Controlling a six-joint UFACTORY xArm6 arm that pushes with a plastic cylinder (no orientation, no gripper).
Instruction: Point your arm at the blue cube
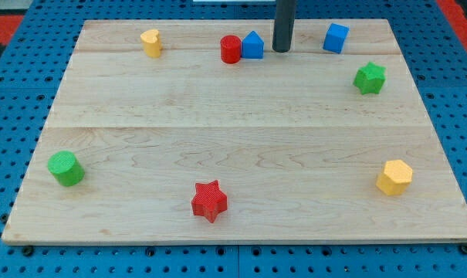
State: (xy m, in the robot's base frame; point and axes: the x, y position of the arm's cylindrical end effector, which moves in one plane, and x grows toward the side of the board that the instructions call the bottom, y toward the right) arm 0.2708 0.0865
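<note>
My tip (281, 50) set down at the far edge of the wooden board (241, 147), blue cube (335, 38) near on its right, blue house-shaped block (252, 45) just left, no gripper fitted, nothing held.

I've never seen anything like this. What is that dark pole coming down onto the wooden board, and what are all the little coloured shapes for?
The pole is a robot arm's end: a plain rod that pushes, holds nothing. My tip rests near the view's top, between a blue house-shaped block and the blue cube, touching neither. One camera looks down on the wooden board. Also there: red cylinder, yellow heart, green star, yellow hexagon, red star, green cylinder.
</note>
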